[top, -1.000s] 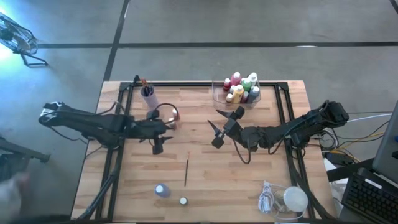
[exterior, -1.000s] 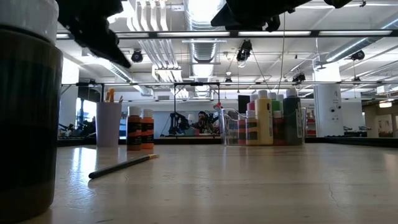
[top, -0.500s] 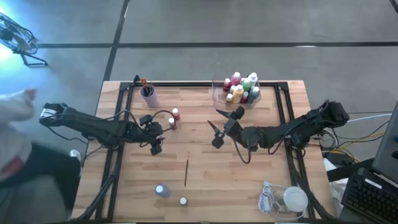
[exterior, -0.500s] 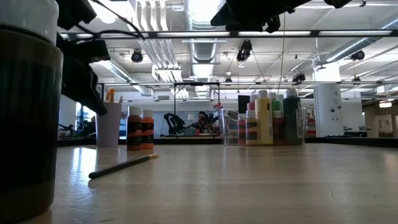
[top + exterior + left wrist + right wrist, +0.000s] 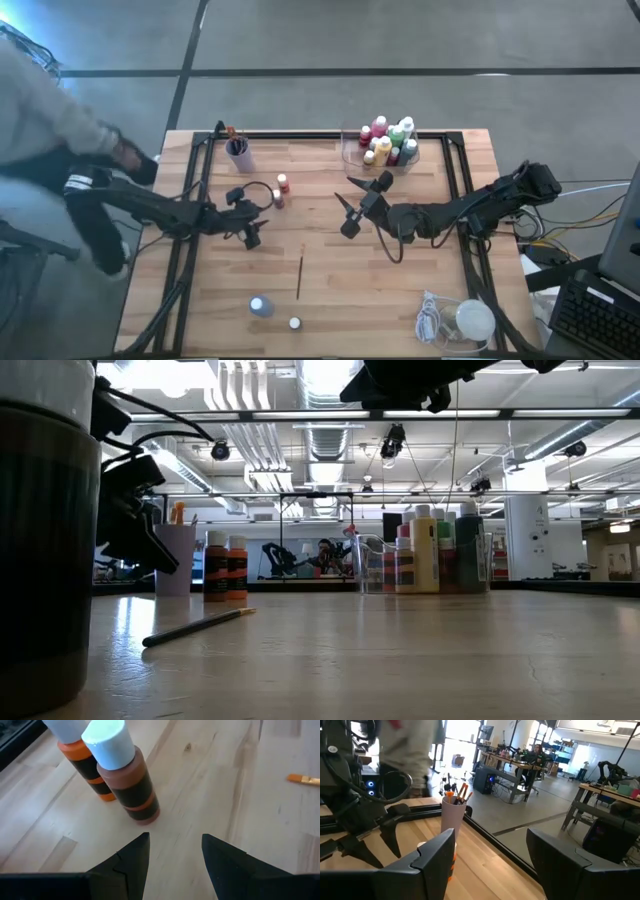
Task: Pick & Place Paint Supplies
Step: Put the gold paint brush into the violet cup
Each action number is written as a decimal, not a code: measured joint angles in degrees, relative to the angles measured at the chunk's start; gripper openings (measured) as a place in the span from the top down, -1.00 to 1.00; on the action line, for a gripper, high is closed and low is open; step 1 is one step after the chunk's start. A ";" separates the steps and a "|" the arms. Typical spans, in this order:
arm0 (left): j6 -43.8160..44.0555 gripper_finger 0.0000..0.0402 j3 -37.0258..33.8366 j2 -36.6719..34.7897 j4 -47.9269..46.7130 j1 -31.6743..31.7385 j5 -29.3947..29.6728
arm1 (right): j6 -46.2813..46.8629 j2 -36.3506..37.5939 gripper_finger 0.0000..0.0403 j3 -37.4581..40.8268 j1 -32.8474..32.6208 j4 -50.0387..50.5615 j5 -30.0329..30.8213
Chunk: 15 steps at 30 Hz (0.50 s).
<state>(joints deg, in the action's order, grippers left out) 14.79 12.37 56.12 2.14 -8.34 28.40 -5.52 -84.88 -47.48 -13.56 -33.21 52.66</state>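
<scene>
Patience looks like the main need here; the left gripper hangs low over the pale wooden slatted tabletop, its dark fingers spread apart and holding nothing, just short of a rust-brown paint bottle with a white cap and an orange paint bottle with a white cap that stand upright and touch each other; to take the brown one cleanly, I judge the jaws should go forward until the bottle sits squarely between them, low on the body and below the cap, and close only when the orange neighbour is clear of the outer finger, since a glancing touch could tip either bottle; the right gripper waits above the table's middle, jaws apart and empty.

A clear plastic tray at the table's far edge holds a cluster of upright bottles in pink, green, yellow and other colours, so it is likely where the pair belongs; a lilac cup with brush handles standing in it is near the far left corner; a thin dark paintbrush lies loose mid-table, with a bluish bottle and a small white-capped one nearer the front edge; a white round lump with a coiled cord sits at the front right corner.

A black metal frame borders the table; the floor is grey concrete; a person in grey stands beside the left arm's base; beyond lie workbenches, further robot arms and ceiling ducts.
</scene>
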 joint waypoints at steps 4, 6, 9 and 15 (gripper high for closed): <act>0.05 0.07 -2.35 0.00 5.23 0.03 0.05 | 0.00 0.00 -0.24 0.01 0.00 0.00 0.00; 0.04 0.07 -2.72 0.00 5.89 0.12 1.06 | 0.04 0.00 -0.27 0.00 0.00 0.00 0.00; 0.11 0.06 -3.10 0.00 6.06 0.42 4.15 | 0.63 0.00 -0.31 0.00 0.00 0.00 0.00; 0.02 -0.13 -3.23 0.02 6.18 2.10 4.77 | 0.63 0.00 -0.37 0.02 0.00 0.02 0.00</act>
<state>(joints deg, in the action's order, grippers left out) 14.81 9.15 56.14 8.32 -6.23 33.17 -4.89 -84.88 -47.46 -13.56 -33.19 52.66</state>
